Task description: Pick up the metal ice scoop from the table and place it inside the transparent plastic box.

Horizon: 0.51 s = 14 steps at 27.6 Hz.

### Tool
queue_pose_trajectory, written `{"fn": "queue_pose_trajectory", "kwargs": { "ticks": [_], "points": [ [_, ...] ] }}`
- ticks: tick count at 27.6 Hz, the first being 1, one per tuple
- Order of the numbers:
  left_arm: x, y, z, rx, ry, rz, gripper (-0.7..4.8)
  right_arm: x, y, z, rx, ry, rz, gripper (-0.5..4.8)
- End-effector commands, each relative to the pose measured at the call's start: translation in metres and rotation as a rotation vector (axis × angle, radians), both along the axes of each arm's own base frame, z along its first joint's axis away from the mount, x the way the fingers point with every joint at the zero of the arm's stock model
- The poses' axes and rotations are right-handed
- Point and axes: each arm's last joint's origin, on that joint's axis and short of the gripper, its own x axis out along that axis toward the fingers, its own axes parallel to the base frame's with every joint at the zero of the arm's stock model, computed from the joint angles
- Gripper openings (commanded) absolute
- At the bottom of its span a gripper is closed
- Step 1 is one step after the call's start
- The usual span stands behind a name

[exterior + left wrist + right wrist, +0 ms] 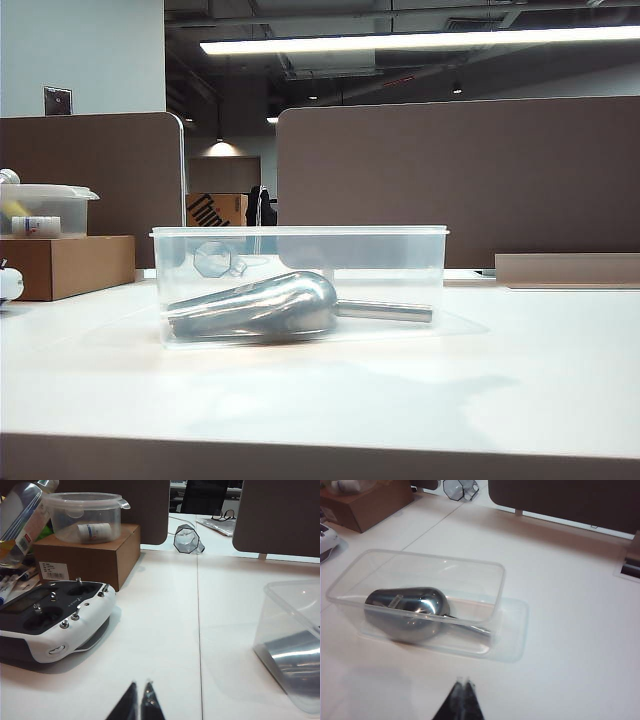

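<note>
- At the far left of the exterior view a small lidded tub (45,208) sits on a brown cardboard box (66,265), parked out of the work area; one of each.
- The left wrist view adds one white remote controller (55,617) in front of that cardboard box, and one small faceted glass (187,539) lying tipped over farther back on the table (165,630).
- The left tool (140,702) shows at the lower edge of its own view, its two tips clenched together with nothing between them, low over bare table and well apart from the box; it looks parked.
- In the middle of the exterior view stands the one clear plastic box (300,240), open at the top, resting on what seems to be its own lid.
- The single metal scoop (265,305) lies inside it on the floor of the box, bowl toward the left of the frame and handle toward the right; it is nearly as long as the box, so lengthwise is probably the only way it fits flat.
- The right tool (462,700) appears at the lower edge of its wrist view, tips clenched and empty, above the table just in front of the box, so the placing looks done.
</note>
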Motion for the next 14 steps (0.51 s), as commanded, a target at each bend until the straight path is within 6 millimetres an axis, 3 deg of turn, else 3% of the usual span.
{"fn": "queue_pose_trajectory", "kwargs": {
  "ticks": [1,5,8,14],
  "points": [
    [0.0,0.0,0.0,0.001,-0.005,-0.003,0.21,-0.01,-0.007,0.002,-0.075,-0.138,0.004,-0.08],
    [0.0,0.0,0.0,0.001,-0.005,-0.004,0.21,-0.021,-0.022,-0.009,-0.081,-0.264,-0.082,-0.08],
    [0.0,0.0,0.0,0.001,-0.005,-0.003,0.21,-0.028,-0.035,-0.03,-0.052,-0.367,-0.196,-0.07],
    [0.0,0.0,0.0,0.001,-0.005,-0.004,0.21,-0.029,-0.047,-0.078,0.007,-0.403,-0.332,-0.07]
  ]
}}
